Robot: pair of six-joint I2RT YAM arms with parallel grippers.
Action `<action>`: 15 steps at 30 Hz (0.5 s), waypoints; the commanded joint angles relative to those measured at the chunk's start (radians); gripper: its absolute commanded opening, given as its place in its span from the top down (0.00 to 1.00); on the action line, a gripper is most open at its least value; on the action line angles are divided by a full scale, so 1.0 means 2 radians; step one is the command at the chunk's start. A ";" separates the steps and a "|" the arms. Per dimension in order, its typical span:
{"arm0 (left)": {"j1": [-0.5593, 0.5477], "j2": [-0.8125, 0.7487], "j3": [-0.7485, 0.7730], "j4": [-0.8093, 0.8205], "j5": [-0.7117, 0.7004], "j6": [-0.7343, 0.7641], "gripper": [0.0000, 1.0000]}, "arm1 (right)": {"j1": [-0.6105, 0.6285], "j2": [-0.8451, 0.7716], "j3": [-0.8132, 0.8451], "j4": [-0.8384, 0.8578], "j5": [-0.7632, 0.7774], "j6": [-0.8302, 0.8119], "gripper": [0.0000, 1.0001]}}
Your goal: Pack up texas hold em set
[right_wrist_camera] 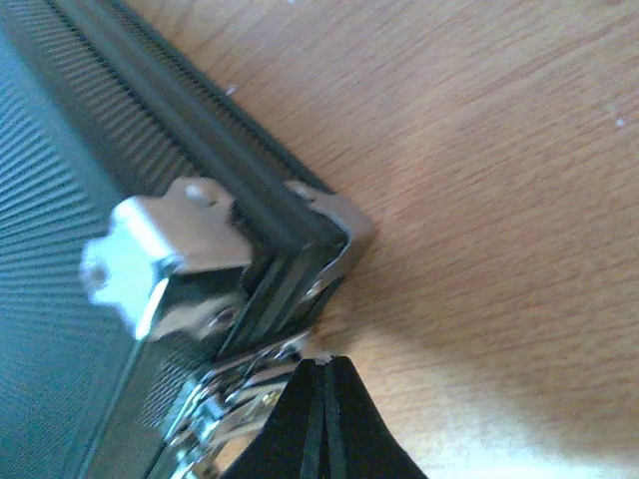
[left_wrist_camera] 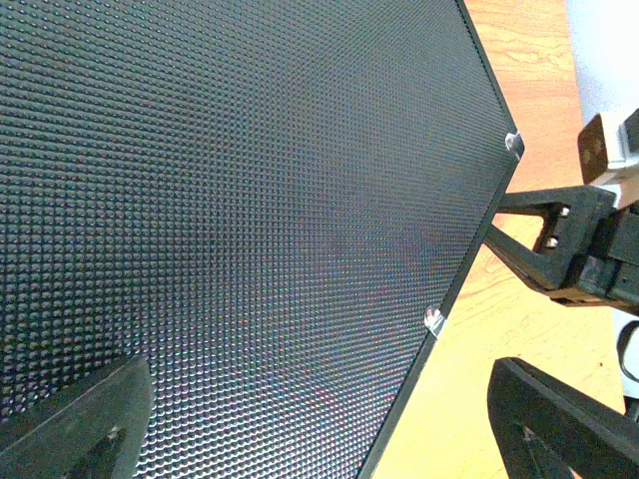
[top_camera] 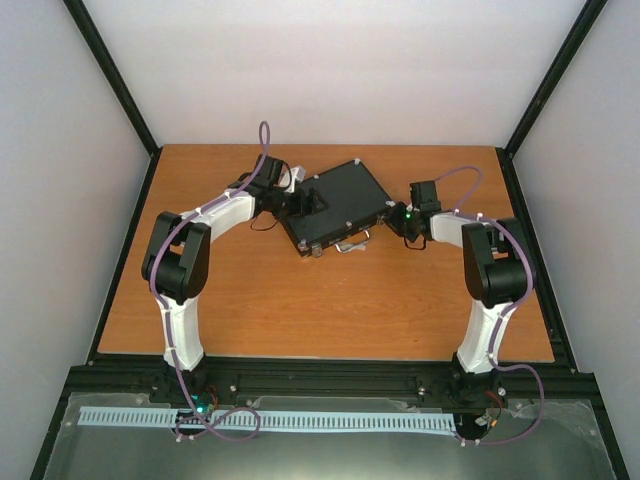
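Note:
The texas hold em set shows only as its black case [top_camera: 352, 190], closed and lying flat and skewed at the back middle of the table, silver handle [top_camera: 350, 244] facing the near side. Chips, cards and discs are hidden. My left gripper [top_camera: 308, 203] hovers open over the dimpled lid [left_wrist_camera: 250, 200]; one finger [left_wrist_camera: 80, 424] is above the lid, the other [left_wrist_camera: 559, 424] past the lid's edge over the table. My right gripper [right_wrist_camera: 321, 374] is shut and empty, its tip at the case's right corner cap [right_wrist_camera: 334, 225], next to a silver latch [right_wrist_camera: 225, 404].
The wooden table [top_camera: 300, 300] is fenced by a black frame rail [top_camera: 125, 250] on the left, another on the right, and white walls behind. My right gripper's body [left_wrist_camera: 574, 244] stands close beside the case edge in the left wrist view.

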 commanded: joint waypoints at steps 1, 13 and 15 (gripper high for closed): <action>-0.011 0.049 -0.037 -0.097 0.013 -0.021 0.05 | -0.001 0.027 0.029 0.000 0.002 -0.001 0.97; -0.014 0.046 -0.047 -0.092 0.020 -0.029 0.05 | -0.001 0.057 0.024 0.065 -0.010 0.035 0.97; -0.016 0.045 -0.049 -0.090 0.022 -0.030 0.05 | -0.001 0.066 0.026 0.080 -0.017 0.048 0.97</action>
